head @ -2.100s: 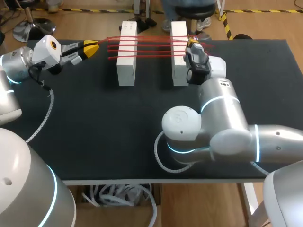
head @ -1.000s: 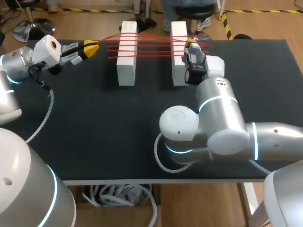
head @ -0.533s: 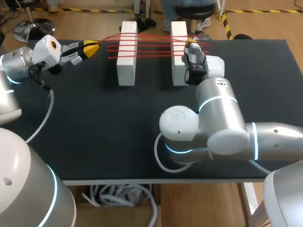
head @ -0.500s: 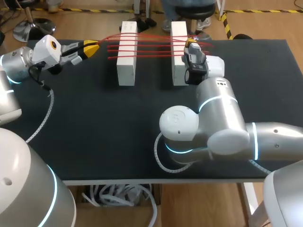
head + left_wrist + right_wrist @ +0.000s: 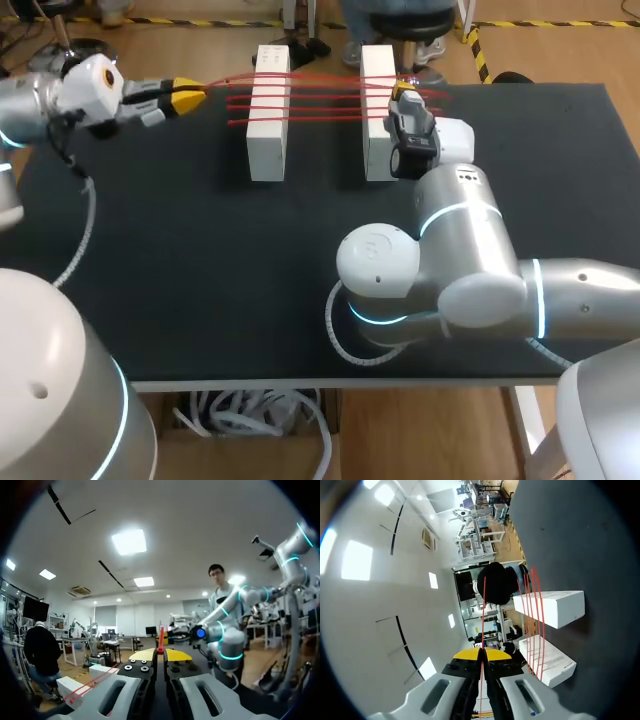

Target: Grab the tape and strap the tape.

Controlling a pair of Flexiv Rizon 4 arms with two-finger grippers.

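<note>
Two white boxes stand side by side at the table's far edge, the left box [image 5: 269, 112] and the right box [image 5: 379, 110]. Several strands of red tape [image 5: 325, 98] stretch across both. My left gripper [image 5: 190, 96] is left of the boxes, shut on one end of the tape. My right gripper [image 5: 405, 88] is against the right box, shut on the tape there. In the left wrist view, red tape [image 5: 160, 639] sticks out between the closed yellow tips of the left gripper [image 5: 160, 655], with a box [image 5: 75, 686] beside it. In the right wrist view, tape [image 5: 484, 605] runs out from the right gripper [image 5: 482, 655] toward the boxes [image 5: 550, 607].
My right arm's bulky elbow [image 5: 440, 270] hangs over the table's middle right. A white cable [image 5: 85, 240] from the left arm trails over the left side of the black table [image 5: 200, 260]. The boxes sit close to the far edge.
My left arm's wrist has swung back and to the left, toward the far left corner, with its tips still on the tape. The right arm has stayed put.
</note>
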